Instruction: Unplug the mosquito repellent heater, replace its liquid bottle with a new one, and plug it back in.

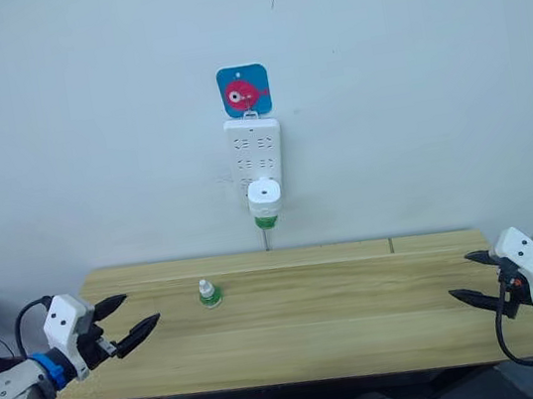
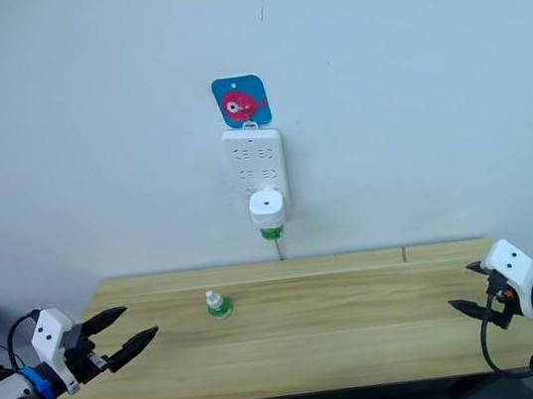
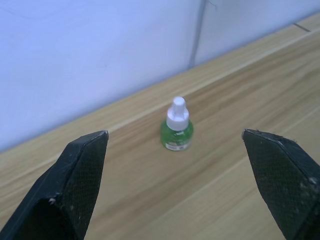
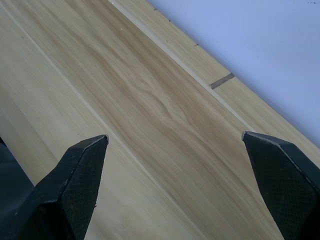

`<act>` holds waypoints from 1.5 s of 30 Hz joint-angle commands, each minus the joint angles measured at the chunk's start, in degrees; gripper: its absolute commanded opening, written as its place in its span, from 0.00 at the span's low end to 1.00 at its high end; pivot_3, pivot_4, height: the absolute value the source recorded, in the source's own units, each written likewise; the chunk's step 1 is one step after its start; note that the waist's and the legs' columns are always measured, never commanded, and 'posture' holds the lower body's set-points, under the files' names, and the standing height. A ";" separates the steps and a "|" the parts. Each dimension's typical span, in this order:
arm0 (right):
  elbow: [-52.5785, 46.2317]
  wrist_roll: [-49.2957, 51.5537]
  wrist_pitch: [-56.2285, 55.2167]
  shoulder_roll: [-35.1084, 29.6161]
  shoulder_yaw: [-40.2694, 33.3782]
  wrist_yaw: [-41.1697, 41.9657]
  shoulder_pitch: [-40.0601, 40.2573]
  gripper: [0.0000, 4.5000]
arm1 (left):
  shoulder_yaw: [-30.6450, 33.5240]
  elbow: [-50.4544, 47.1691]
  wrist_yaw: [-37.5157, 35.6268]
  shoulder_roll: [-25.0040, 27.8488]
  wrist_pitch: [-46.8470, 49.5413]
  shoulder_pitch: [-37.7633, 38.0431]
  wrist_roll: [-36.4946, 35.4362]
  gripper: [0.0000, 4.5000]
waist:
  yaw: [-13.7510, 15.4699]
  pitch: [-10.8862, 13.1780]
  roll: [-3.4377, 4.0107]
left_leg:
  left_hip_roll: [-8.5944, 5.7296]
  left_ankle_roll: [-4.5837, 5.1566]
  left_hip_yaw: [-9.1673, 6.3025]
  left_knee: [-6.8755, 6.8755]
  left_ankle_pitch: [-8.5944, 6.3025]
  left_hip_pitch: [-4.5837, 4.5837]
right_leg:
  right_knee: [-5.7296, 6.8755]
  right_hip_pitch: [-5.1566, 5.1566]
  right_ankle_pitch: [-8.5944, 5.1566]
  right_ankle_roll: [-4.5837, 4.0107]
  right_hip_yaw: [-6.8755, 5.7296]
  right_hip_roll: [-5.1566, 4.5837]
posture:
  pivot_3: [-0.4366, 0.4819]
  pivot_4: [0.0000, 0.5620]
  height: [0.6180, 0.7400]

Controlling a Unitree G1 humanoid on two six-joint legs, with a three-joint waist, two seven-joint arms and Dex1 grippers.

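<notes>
The mosquito repellent heater (image 1: 264, 198) is plugged into the lowest socket of the white power strip (image 1: 256, 153) hanging on the wall, above the back edge of the table (image 1: 365, 320). A green bottle (image 1: 266, 222) is screwed in under it, and a cable drops from the strip to the table behind. On the table, near the back edge and toward its left end, the new bottle (image 1: 208, 293) stands upright, green with a white cap.

My left gripper (image 1: 122, 320) hovers over the left edge with its fingers spread wide, holding nothing and aimed at the new bottle. My right gripper (image 1: 475, 277) hangs at the right edge, fingers also spread and empty.

As I see it, nothing has been unplugged yet. The strip appears to hang from a hook under the fish sticker (image 1: 244, 90), so pulling the heater at an angle could swing or lift the whole strip off. A careless sweep could also tip the small bottle over.
</notes>
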 commanded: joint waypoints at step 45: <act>-47.13 15.00 28.91 16.00 9.27 -27.99 -14.53 1.00 | -12.68 7.83 3.01 -3.35 9.94 -40.21 4.39 0.84 | -6.49 3.44 0.47 | -0.03 -0.24 -1.80 0.90 -0.15 -1.03 | 0.02 0.19 -0.05 0.02 -1.41 0.19 | 0.25 0.17 0.95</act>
